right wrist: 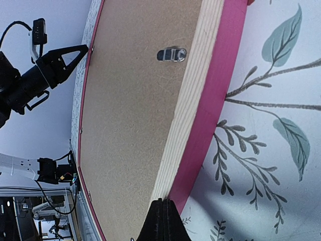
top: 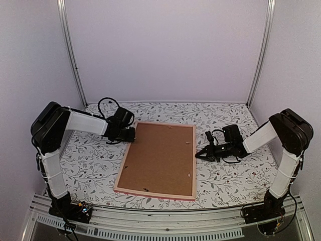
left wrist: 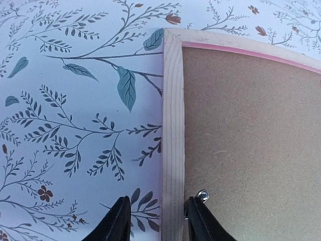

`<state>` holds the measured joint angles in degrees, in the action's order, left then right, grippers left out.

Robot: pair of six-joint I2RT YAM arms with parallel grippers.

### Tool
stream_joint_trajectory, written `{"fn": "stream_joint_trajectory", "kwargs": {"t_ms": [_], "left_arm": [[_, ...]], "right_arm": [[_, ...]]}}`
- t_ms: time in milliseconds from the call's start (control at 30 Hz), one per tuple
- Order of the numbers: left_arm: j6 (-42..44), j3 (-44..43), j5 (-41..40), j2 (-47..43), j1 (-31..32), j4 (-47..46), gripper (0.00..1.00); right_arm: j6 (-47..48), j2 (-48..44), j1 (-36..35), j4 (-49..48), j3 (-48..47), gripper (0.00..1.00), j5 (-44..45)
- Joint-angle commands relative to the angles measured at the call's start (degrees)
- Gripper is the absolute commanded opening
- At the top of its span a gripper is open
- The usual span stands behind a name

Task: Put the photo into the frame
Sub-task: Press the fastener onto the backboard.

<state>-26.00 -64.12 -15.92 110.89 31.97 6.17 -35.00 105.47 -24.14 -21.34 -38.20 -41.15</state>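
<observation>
The frame point(top: 193, 165) lies back-up on the table, its brown backing board point(top: 160, 158) facing me. The photo is out of view. My left gripper point(top: 133, 134) is at the frame's far left corner. In the left wrist view this gripper point(left wrist: 159, 201) is open, one finger on each side of the pale wooden rail point(left wrist: 173, 115), with a gap on the outer side. My right gripper point(top: 197, 155) is shut on nothing. Its tip point(right wrist: 163, 201) is at the upper edge of the frame's right rail point(right wrist: 215, 100), whose outer face is pink.
A small metal tab point(left wrist: 202, 195) sits on the board by the left gripper's inner finger. A turn clip point(right wrist: 171, 54) lies near the right rail. The floral tablecloth point(top: 90, 165) surrounds the frame. White walls enclose three sides, and an aluminium rail point(top: 165, 221) runs along the near edge.
</observation>
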Motion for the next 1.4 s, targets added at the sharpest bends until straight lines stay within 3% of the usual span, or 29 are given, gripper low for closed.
{"fn": "stream_joint_trajectory", "kwargs": {"t_ms": [0,500,800,1067,1367], "left_arm": [[0.3,-0.78,4.82,-1.96,-1.46,-0.93,0.44],[8.36,-4.51,10.79,2.67,-2.17,4.3,0.45],[12.58,-5.18,10.02,4.19,-2.17,7.31,0.44],[14.61,-5.92,8.91,5.6,-2.14,8.22,0.31],[14.4,-2.53,8.35,3.94,-2.14,3.97,0.04]], "right_arm": [[1.32,4.0,-0.12,11.14,2.96,0.0,7.68],[1.52,5.18,-0.12,10.63,2.86,0.0,7.04],[1.43,5.95,-0.12,10.27,2.73,0.0,6.7],[1.99,5.57,-0.07,11.37,1.63,0.0,6.51],[2.88,5.36,0.15,12.68,0.93,0.0,6.88]]}}
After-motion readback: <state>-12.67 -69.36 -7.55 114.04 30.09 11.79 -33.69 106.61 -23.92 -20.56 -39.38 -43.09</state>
